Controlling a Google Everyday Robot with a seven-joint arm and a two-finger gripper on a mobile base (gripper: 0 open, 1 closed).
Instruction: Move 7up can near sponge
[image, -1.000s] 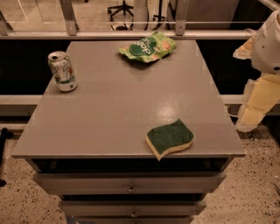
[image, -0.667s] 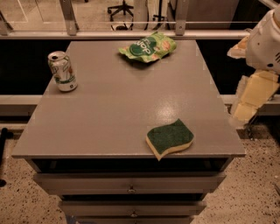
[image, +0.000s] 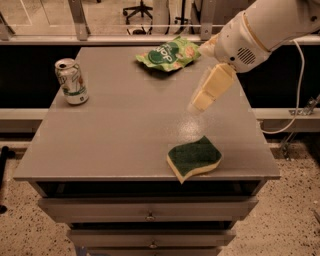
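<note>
The 7up can (image: 71, 81) stands upright at the far left of the grey table (image: 115, 145), silver-white with green markings and a pull-tab top. The sponge (image: 194, 158), dark green over pale yellow foam, lies flat near the table's front right edge. My gripper (image: 202, 102) hangs from the white arm (image: 260, 30) that comes in from the upper right. It is above the right half of the table, a little behind the sponge and far to the right of the can. It holds nothing.
A crinkled green snack bag (image: 167, 53) lies at the back middle of the table. Drawers (image: 150, 216) sit under the tabletop. A white cable (image: 300, 75) hangs at the right. Chair bases stand behind a rail at the back.
The arm has swung in from the right edge of the view to over the table, toward the left and centre. The can, sponge and bag have not moved.
</note>
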